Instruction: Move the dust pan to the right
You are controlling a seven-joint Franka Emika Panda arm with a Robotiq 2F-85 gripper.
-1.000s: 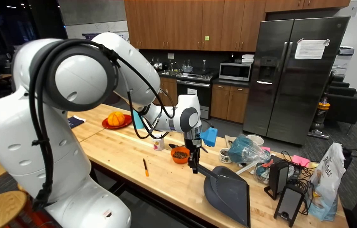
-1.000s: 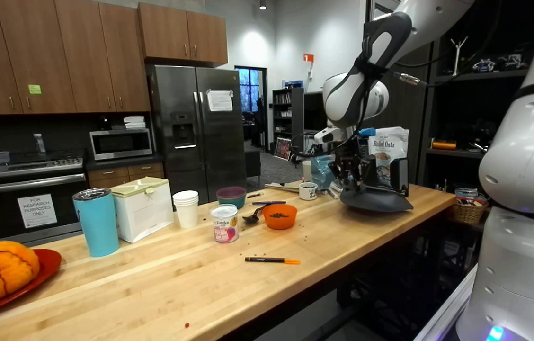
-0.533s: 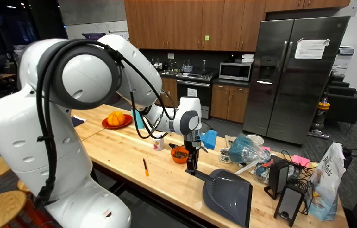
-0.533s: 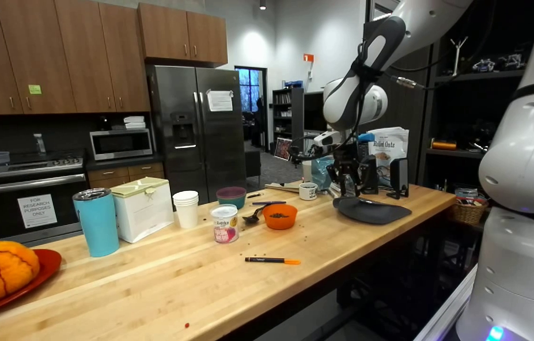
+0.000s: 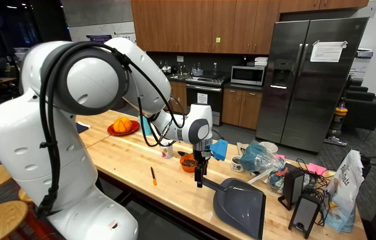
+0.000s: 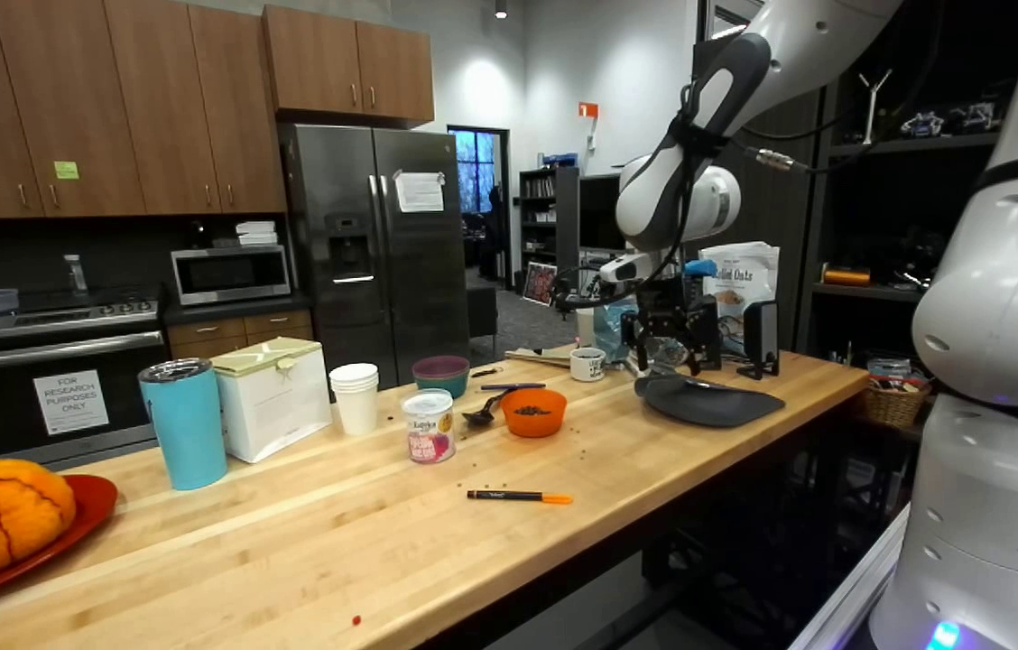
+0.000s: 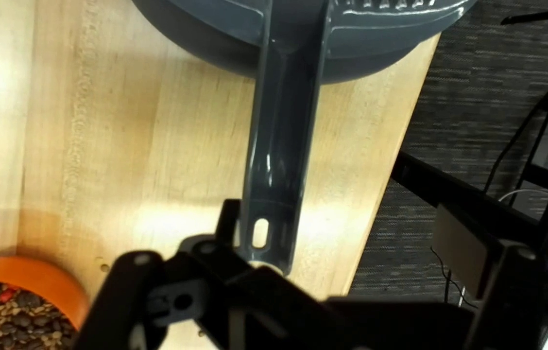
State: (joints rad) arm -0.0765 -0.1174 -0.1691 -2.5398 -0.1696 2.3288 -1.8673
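Closest, the gripper (image 7: pixel 339 223) has its fingers spread wide, clasping nothing, by the handle end of the grey dustpan (image 5: pixel 241 203) on the wooden table (image 5: pixel 171 190); the orange bowl (image 6: pixel 534 427) sits nearby, then two speakers (image 5: pixel 304 215), the refrigerator (image 5: pixel 314 93) farther back

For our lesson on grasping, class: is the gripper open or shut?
The gripper is open: in the wrist view, its fingers stand wide apart, and the pan's handle shows between them, not clamped.
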